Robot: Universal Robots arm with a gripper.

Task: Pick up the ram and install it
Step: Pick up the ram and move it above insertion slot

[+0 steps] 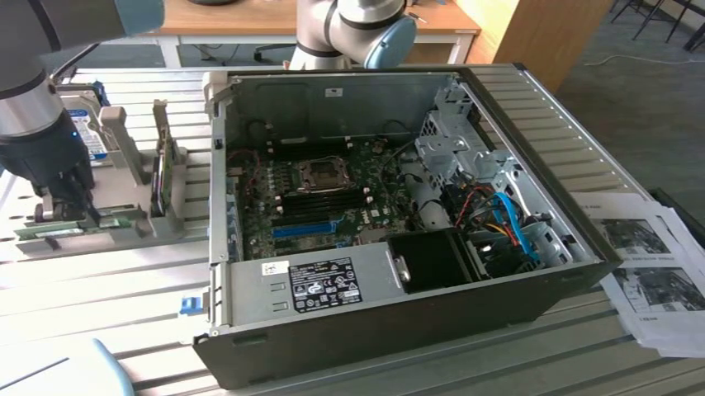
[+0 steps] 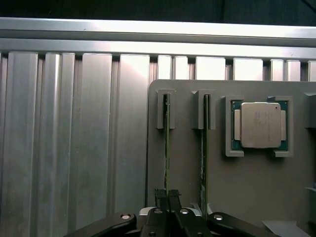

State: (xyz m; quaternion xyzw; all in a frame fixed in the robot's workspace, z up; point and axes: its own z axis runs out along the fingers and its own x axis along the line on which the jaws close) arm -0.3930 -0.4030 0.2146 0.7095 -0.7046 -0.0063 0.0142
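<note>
Nearest the wrist camera, the black two-fingered hand point(image 2: 168, 197): fingers drawn together, pinching the thin upper edge of the long, narrow green circuit-board ram point(image 2: 167, 148) around the middle of its length. Closed on the ram, with the stick running straight out from between the fingers. Standing on edge in a slot of the flat grey plastic holder tray point(image 2: 185, 173), far end seated in a small grey upright bracket. Long axis pointing directly away from the hand, parallel to the grooves of the ribbed aluminium surface point(image 2: 74, 148). Just beside it in the same tray, a second thin green stick point(image 2: 204, 148), also on edge and parallel, in its own bracketed slot, clear of the fingers. Farther along the tray, a square silver-lidded processor chip point(image 2: 260, 125) lying flat in its own grey-cornered pocket. Beyond the tray, grooved metal up to a raised rail.

From the exterior view, hand point(image 1: 68, 206) down at the grey tray point(image 1: 121, 227) on that view's left, well apart from the open black and silver computer case point(image 1: 441, 330). Inside the case, lying flat: a dark green motherboard point(image 1: 319, 198) with black slot strips and one bright-blue slot strip point(image 1: 303, 229). Past the case, on the exterior view's right, printed white paper sheets point(image 1: 661, 280) on the surface.
</note>
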